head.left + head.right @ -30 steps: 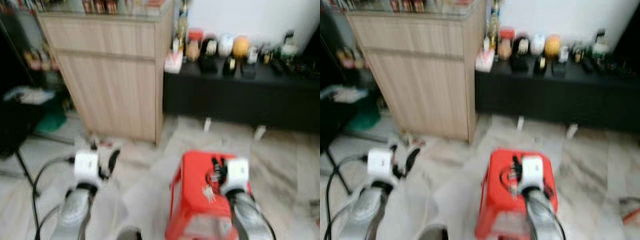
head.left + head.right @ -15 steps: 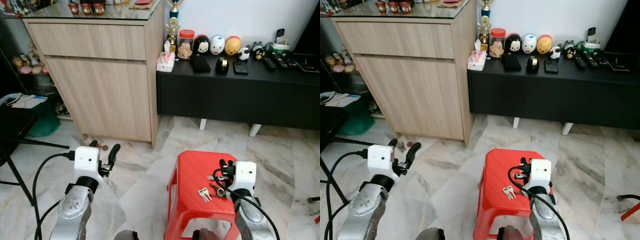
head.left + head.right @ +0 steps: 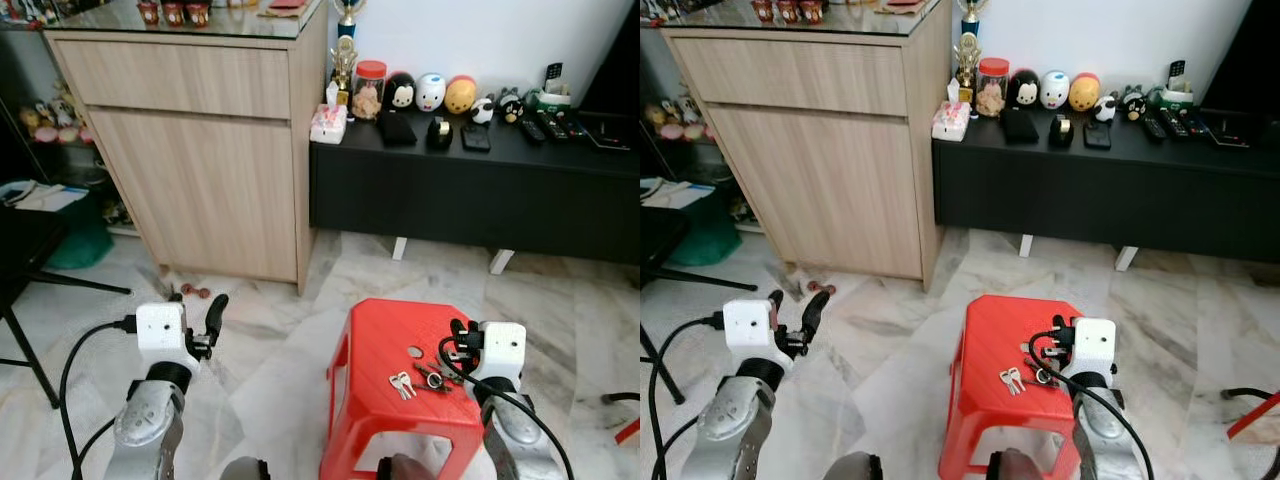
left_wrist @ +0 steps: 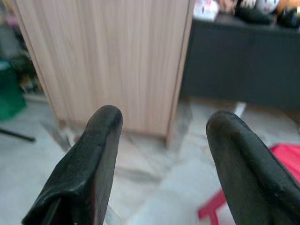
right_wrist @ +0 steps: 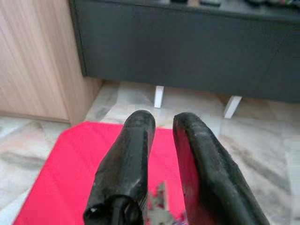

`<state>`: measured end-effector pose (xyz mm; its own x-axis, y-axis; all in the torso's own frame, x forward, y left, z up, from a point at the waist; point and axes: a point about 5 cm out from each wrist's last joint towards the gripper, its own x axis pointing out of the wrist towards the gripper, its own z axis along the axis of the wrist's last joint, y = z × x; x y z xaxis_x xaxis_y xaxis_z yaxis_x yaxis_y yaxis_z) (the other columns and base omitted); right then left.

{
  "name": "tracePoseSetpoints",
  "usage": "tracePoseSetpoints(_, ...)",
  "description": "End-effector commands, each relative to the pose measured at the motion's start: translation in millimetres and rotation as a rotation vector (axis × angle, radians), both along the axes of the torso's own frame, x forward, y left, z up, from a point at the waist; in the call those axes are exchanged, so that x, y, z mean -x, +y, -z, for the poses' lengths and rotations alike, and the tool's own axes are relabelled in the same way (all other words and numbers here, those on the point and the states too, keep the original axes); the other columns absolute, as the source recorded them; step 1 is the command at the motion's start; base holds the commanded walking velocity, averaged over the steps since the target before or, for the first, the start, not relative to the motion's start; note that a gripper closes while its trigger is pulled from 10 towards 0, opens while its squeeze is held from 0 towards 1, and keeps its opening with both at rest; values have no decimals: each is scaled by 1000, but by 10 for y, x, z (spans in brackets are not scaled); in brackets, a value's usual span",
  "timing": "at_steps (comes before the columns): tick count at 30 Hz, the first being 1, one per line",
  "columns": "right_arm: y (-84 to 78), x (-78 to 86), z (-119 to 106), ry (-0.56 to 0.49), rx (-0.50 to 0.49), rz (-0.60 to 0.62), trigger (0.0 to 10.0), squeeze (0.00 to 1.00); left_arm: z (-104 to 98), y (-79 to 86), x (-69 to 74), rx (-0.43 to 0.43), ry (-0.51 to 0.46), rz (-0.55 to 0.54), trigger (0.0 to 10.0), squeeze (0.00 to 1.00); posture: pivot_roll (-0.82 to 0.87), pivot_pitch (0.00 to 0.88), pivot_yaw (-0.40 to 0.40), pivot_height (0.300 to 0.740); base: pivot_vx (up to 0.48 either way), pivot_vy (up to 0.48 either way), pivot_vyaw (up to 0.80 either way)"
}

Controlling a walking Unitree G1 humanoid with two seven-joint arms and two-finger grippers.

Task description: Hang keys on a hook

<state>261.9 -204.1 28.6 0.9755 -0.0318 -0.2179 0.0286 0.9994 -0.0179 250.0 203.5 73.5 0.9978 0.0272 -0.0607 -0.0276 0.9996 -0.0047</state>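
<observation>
Red stool bears keys, blades pointing toward robot.

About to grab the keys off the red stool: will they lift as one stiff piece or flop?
The keys look like small loose pieces on a ring, so they probably dangle. They lie flat on the red stool, so the right gripper may slide them.

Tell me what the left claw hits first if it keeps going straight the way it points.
Probably the wooden cabinet: the left claw, open over bare floor, aims at its lower front near the corner. Nothing stands between them, though depth is hard to judge.
</observation>
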Motion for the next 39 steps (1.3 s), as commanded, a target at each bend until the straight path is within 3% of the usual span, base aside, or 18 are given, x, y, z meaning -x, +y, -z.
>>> tracePoseSetpoints(1, -76, 20, -48, -16, 4, 15, 10000, 0, 82, 47, 41, 21, 25, -29, 10000, 0, -32, 0, -102, 643, 0, 0, 0)
tracePoseSetpoints(10, -128, 127, 10, 9, 16, 14, 10000, 0, 179, 65, 149, 3, 62, -16, 10000, 0, -35, 0, -83, 643, 0, 0, 0)
tracePoseSetpoints(21, 86, 252, 155, 51, -33, 5, 10000, 0, 178, 207, 163, -52, 77, 16, 10000, 0, -53, 0, -13, 643, 0, 0, -481)
tracePoseSetpoints(29, -33, 223, 83, 22, -24, 45, 10000, 0, 127, 184, 13, -58, 58, 21, 10000, 0, -66, 0, -4, 643, 0, 0, -183)
tracePoseSetpoints(35, -111, 230, 122, 35, -14, 72, 10000, 0, 187, 138, 120, -52, 76, 22, 10000, 0, -39, 0, -11, 643, 0, 0, 0)
tracePoseSetpoints(39, -41, 193, 102, 41, -24, 21, 10000, 0, 206, 168, 139, -42, 72, -17, 10000, 0, -30, 0, -32, 643, 0, 0, 0)
